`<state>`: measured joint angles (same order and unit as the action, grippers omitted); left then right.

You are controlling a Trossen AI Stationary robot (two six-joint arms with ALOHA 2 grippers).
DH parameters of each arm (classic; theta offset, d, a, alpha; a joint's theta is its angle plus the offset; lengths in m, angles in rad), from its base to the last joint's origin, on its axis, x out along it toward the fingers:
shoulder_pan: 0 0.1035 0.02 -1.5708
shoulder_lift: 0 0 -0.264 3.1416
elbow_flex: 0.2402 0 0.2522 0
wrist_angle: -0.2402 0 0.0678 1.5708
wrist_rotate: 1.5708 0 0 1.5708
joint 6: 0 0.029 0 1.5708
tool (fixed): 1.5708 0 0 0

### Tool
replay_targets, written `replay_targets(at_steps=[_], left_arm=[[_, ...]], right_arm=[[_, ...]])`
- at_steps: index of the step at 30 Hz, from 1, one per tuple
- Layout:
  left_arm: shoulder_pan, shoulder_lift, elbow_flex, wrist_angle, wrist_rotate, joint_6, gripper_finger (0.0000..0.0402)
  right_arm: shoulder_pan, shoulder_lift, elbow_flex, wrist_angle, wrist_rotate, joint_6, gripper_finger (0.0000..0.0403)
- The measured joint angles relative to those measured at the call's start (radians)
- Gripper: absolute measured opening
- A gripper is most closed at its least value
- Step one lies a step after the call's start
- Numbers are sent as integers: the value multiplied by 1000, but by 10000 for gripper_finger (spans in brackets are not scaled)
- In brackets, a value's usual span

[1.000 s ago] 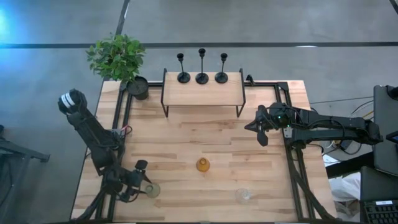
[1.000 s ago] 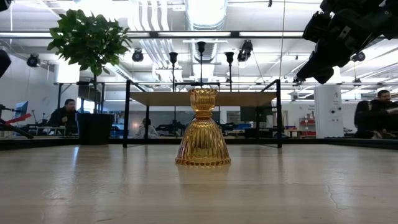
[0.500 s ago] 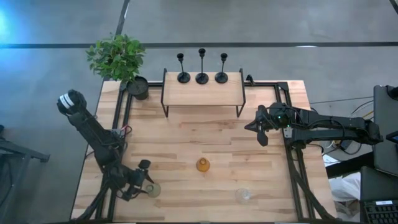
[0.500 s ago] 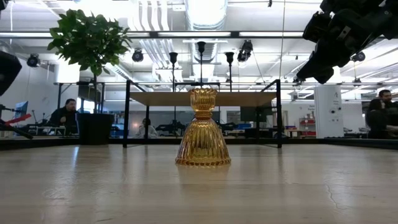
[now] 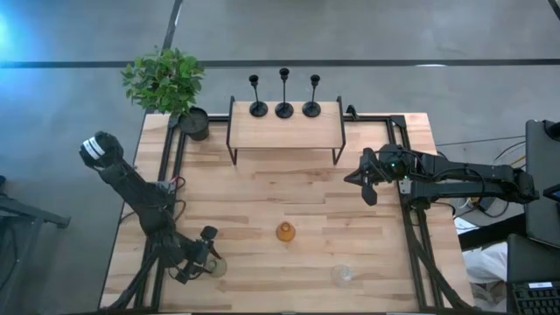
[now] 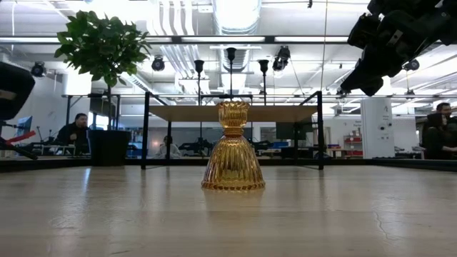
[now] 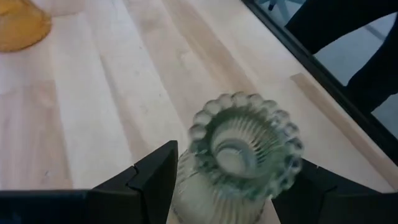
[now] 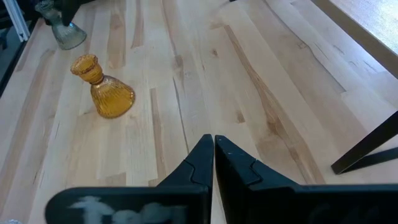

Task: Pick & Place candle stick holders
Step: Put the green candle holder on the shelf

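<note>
Three black candlesticks (image 5: 284, 92) stand by their round bases on the far edge of a raised wooden shelf (image 5: 284, 131); no gripper is near them. My left gripper (image 5: 208, 258) is open at the near left, low over the table. Its fingers stand on either side of a greenish glass vase (image 7: 239, 155), which stands upright on the table. My right gripper (image 5: 366, 181) is shut and empty, hovering above the table's right side; it also shows in the right wrist view (image 8: 213, 146). My left gripper comes at the greenish vase slanting down from the table's left. One finger (image 7: 155, 180) is beside each side of the vase's ribbed body (image 7: 199, 186). I cannot tell whether they touch it.
An amber glass vase (image 5: 285, 232) stands mid-table and a clear glass vase (image 5: 341, 275) near the front edge. A potted plant (image 5: 166, 83) in a black pot (image 5: 194, 122) stands at the far left corner. A black frame runs along the table's sides.
My left gripper has gone a little toward the right, closing in on the greenish vase. The vase has stayed in place.
</note>
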<state>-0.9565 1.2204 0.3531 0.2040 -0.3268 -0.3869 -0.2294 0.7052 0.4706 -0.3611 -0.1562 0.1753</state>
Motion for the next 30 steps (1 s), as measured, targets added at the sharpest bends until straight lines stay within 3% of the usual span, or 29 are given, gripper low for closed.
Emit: replay_targets(at_steps=[5, 9, 18, 30], left_arm=[[0, 70, 12, 126, 1, 39, 226], [0, 99, 29, 136, 0, 40, 216], [0, 115, 30, 133, -5, 39, 151], [14, 115, 38, 128, -15, 37, 151]], right_arm=[[0, 0, 0, 0, 0, 0, 13], [0, 0, 0, 0, 0, 0, 13], [0, 0, 0, 0, 0, 0, 13], [0, 0, 0, 0, 0, 0, 13]])
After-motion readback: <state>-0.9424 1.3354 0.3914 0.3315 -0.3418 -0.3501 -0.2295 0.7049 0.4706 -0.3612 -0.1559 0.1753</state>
